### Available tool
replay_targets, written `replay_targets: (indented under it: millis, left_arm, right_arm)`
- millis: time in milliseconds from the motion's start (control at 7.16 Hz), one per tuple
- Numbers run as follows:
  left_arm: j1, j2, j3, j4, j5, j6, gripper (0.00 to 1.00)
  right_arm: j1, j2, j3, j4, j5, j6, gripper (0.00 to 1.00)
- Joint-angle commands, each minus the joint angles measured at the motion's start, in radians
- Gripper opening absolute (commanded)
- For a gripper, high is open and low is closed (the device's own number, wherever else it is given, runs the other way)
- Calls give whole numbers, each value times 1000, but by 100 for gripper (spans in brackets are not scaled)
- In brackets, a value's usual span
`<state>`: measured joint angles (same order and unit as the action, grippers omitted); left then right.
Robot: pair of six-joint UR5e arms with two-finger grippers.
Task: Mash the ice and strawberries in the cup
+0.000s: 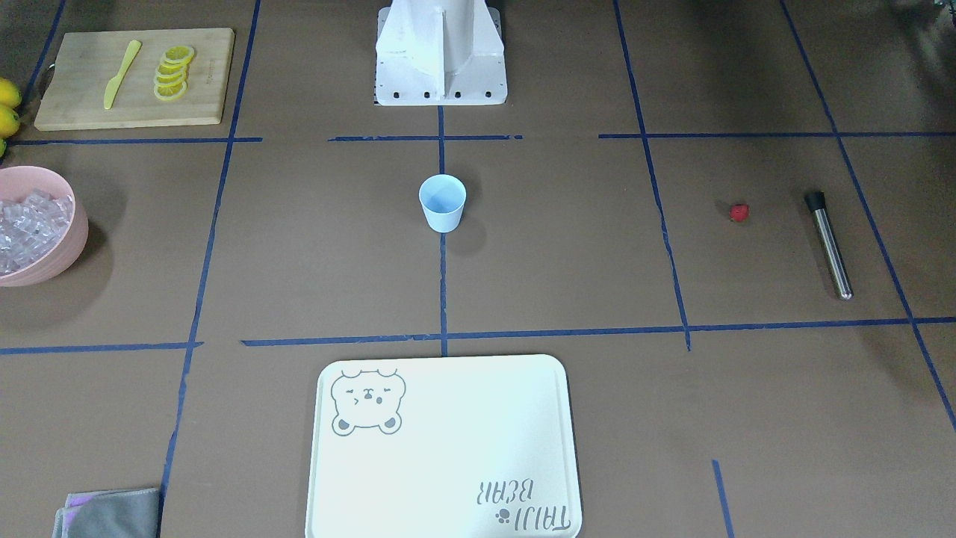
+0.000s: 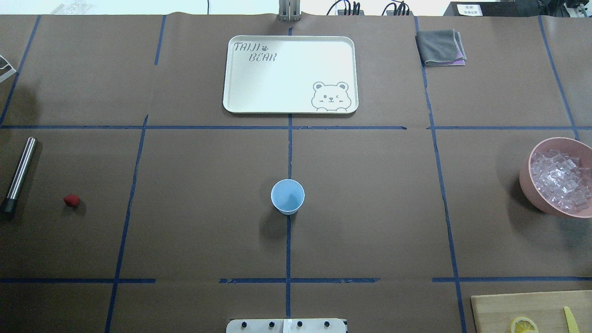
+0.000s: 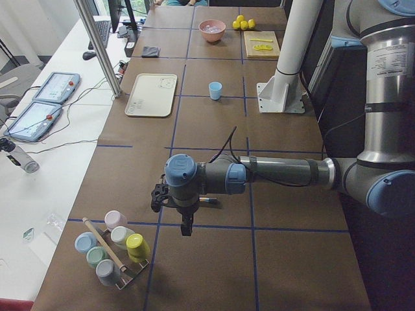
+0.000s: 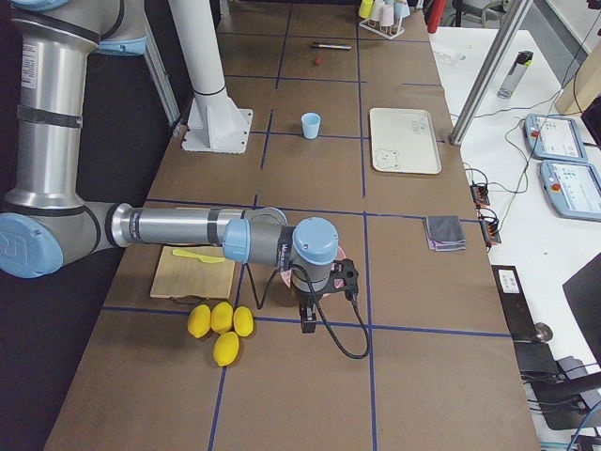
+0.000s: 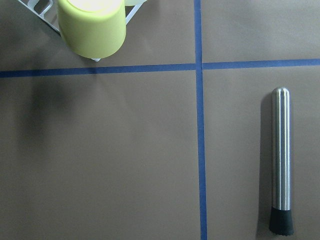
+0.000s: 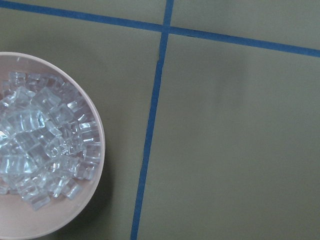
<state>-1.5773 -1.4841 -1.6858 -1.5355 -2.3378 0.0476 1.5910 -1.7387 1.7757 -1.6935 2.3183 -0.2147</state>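
The pale blue cup (image 2: pixel 287 196) stands upright and empty at the table's middle, also the cup (image 1: pixel 442 203). One small red strawberry (image 2: pixel 71 200) lies on the robot's far left, next to a steel muddler (image 2: pixel 18 173) with a black tip. The ice (image 2: pixel 557 178) fills a pink bowl (image 2: pixel 525 175) on the robot's far right. My left gripper (image 3: pixel 186 228) hangs over the muddler's area and shows only in the exterior left view, so I cannot tell its state. My right gripper (image 4: pixel 307 322) hangs beside the ice bowl; I cannot tell its state either.
A cream bear tray (image 2: pixel 290 74) lies beyond the cup. A folded grey cloth (image 2: pixel 440 47) is at the far right. A cutting board (image 1: pixel 134 77) holds lemon slices and a yellow knife, with whole lemons (image 4: pixel 221 324) nearby. A rack of coloured cups (image 3: pixel 113 249) stands past the muddler.
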Motion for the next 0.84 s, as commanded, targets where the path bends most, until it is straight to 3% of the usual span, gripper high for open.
replay_targets:
  millis: [0, 419, 698]
  left_arm:
    - [2, 1, -2, -3, 3, 3, 100]
    - [2, -1, 9, -6, 0, 2, 100]
    - [3, 1, 11, -6, 0, 2, 100]
  right_arm:
    - [0, 1, 1, 0, 1, 0, 100]
    - [-2, 39, -1, -2, 3, 8, 100]
    - [-49, 80, 5, 0, 6, 118, 100]
